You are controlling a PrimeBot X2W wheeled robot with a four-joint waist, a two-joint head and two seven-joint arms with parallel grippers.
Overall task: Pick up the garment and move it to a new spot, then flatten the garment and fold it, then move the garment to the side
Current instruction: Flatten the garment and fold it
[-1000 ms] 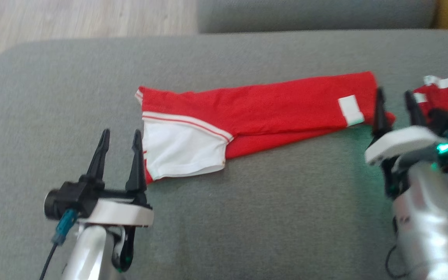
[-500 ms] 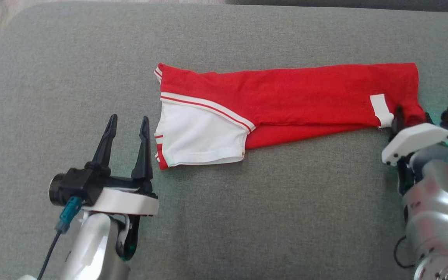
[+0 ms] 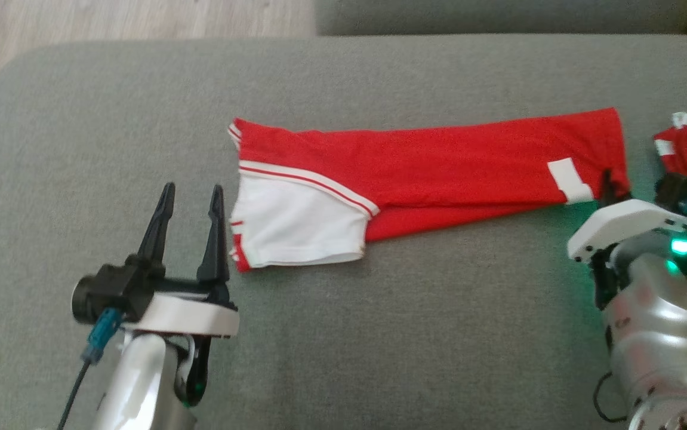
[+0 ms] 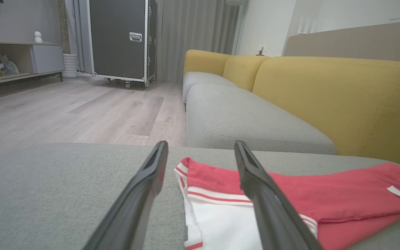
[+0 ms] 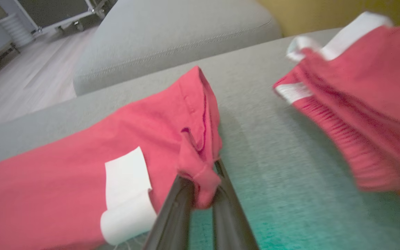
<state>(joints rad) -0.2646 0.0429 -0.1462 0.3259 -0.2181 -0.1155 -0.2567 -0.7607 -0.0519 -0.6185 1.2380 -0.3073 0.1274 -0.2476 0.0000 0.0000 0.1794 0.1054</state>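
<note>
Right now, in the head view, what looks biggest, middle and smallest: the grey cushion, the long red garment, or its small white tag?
Largest to smallest:
1. grey cushion
2. long red garment
3. small white tag
No close calls.

Garment [image 3: 438, 161]: soft matt cloth, red with white panels. Cushion [image 3: 379, 334]: grey woven fabric, coarse and matt. Left gripper [image 3: 191, 190]: dark matt plastic fingers [image 3: 213, 239]. Right forearm [image 3: 653, 334]: silvery metal, glossy. Backrest [image 4: 342, 100]: yellow cloth, finely textured. Floor [image 4: 64, 111]: pale wood planks, satin sheen
</note>
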